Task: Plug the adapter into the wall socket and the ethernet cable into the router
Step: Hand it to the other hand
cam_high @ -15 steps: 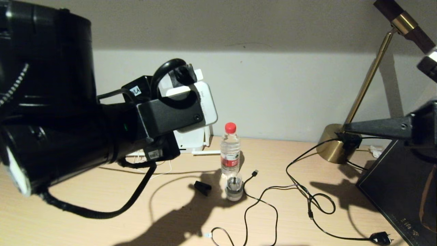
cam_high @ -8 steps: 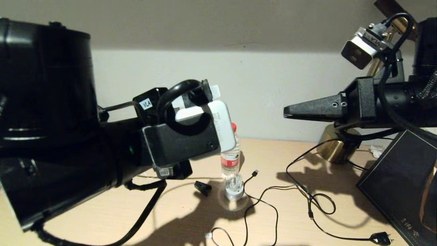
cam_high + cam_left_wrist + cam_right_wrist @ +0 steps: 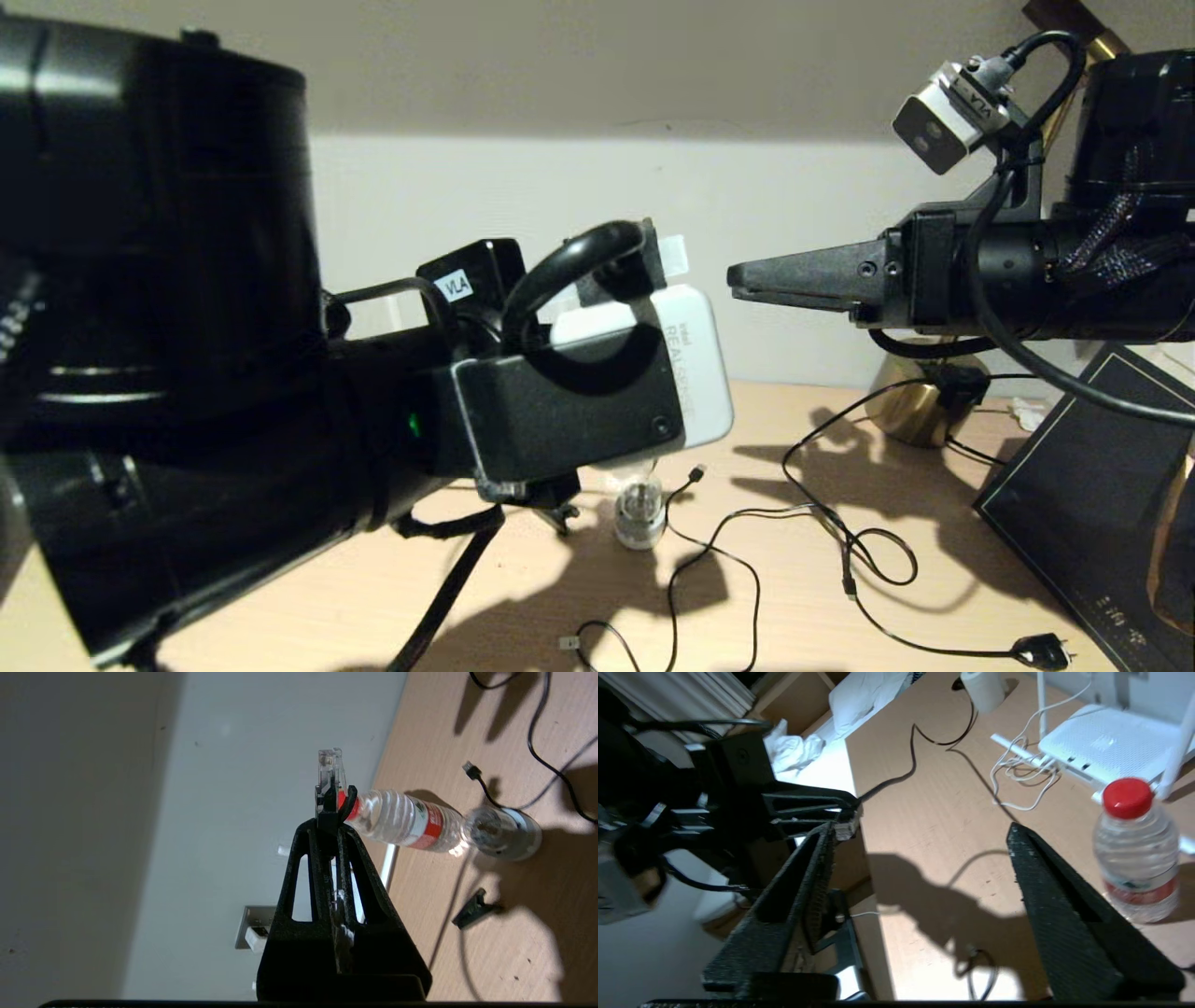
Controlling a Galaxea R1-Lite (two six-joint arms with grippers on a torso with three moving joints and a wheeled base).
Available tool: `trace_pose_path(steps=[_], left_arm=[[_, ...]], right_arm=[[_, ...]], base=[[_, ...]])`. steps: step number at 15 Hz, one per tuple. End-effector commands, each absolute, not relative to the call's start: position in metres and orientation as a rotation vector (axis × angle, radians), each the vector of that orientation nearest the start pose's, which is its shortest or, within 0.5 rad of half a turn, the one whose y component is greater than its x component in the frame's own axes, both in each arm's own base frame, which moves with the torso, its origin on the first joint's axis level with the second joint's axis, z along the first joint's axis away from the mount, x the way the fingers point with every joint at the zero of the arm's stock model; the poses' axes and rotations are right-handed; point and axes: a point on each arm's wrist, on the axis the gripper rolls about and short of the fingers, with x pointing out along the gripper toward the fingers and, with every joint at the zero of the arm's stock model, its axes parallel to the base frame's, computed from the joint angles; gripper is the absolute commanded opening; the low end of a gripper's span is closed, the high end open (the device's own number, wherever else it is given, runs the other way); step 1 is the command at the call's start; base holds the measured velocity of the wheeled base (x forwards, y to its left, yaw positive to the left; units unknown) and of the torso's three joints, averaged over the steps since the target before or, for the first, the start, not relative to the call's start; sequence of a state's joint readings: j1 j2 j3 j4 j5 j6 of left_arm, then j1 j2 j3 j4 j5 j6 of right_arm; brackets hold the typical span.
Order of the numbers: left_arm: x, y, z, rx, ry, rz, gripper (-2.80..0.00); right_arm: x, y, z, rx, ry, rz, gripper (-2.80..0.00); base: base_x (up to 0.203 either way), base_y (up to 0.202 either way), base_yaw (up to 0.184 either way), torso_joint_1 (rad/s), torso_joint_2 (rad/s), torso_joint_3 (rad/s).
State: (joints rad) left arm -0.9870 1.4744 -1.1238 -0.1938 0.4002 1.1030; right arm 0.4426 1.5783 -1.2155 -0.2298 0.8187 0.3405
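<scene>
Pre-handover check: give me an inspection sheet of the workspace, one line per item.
Surface: light wood desk, lit from the side with strong shadows.
Job's things: router lies flat near the wall; ethernet cable connector is in the left gripper; a white plug sits in the wall socket.
Clutter: water bottle, small glass jar, black clip, brass lamp, dark box.
Grippers: left shut on the connector, raised; right gripper open, raised above the desk.
Cables: thin black USB cable, black lamp cord, both loose.
Surroundings: plain wall.
</scene>
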Motion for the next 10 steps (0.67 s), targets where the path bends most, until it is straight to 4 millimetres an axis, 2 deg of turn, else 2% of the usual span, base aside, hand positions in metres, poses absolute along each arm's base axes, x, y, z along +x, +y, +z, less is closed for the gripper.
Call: trace_pose_path(steps=[1,5,10], left_arm=[[0.159,-0.224,0.292,1.181,-0.21,-0.597,-2.8],[0.163,-0.225,0.292,1.173,-0.213,-0.581,-2.8],[0.166,-0.23,0.29,1.168,-0.219,-0.583,-2.8]], right_arm=[[0.259,0.142,0.293,0.28,0.331,1.232,0.0],[0.266,0.146,0.284,0.188,0.292,1.228,0.0],[0.258,0.152,0.288,0.161,0.263,1.263,0.0]], base=[[0.0,0.0,0.0,0.0,0.0,0.0],[0.0,0.0,0.0,0.0,0.0,0.0],[0.0,0.0,0.0,0.0,0.0,0.0]])
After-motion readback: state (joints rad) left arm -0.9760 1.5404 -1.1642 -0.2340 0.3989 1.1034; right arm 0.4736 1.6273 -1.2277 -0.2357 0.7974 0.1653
